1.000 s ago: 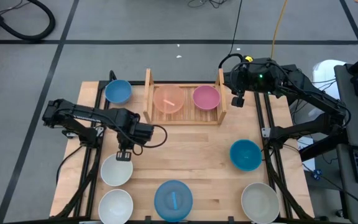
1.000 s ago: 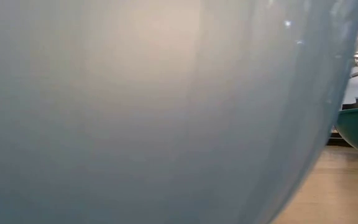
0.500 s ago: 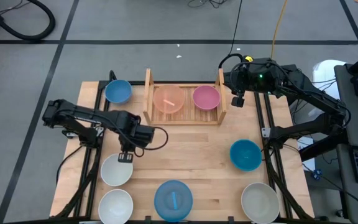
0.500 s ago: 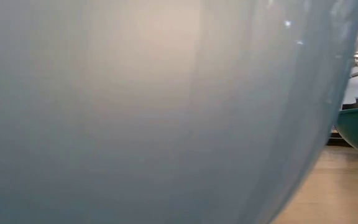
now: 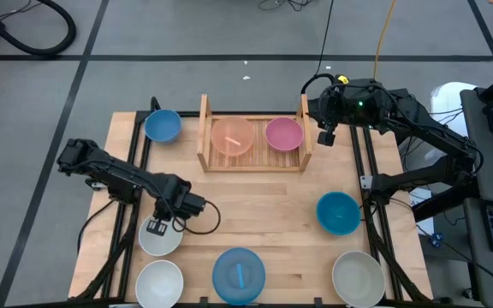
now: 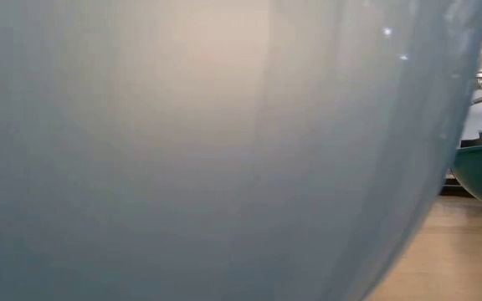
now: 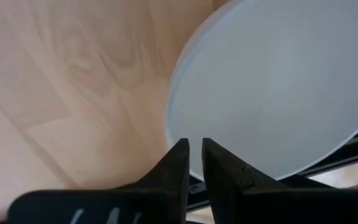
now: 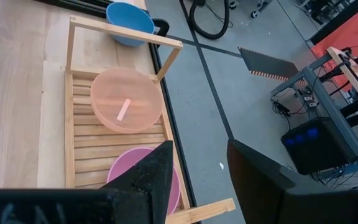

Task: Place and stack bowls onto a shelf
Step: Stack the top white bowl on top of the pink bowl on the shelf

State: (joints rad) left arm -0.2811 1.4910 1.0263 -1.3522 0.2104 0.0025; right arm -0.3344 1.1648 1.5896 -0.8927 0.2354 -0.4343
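A white bowl (image 5: 166,245) (image 7: 278,81) stands on the table at the left, near the front. My left gripper (image 5: 156,227) (image 7: 195,146) points down at it with a narrow gap between its fingertips, which stand at the bowl's rim (image 7: 174,124). The shelf (image 5: 204,128) stands at the back with a peach bowl (image 5: 232,137) and a pink bowl (image 5: 284,133) side by side on its slats. My right gripper (image 5: 325,137) (image 8: 199,149) waits open above the shelf's right board. My left gripper comes at the white bowl's rim (image 7: 178,134) from above, pointing steeply down. The fingertips stand close together at the rim's edge. I cannot tell whether they touch it. The bowl rests upright on the table.
More bowls stand on the table: a blue one (image 5: 163,126) at the far left, teal (image 5: 338,212) at the right, white (image 5: 159,282), blue (image 5: 238,275) and grey-beige (image 5: 358,278) along the near edge. The near blue bowl (image 6: 207,150) fills the low view.
My left gripper has gone down and toward the table's near edge, from the bare wood in front of the shelf to the white bowl's rim. The bowls have kept their places.
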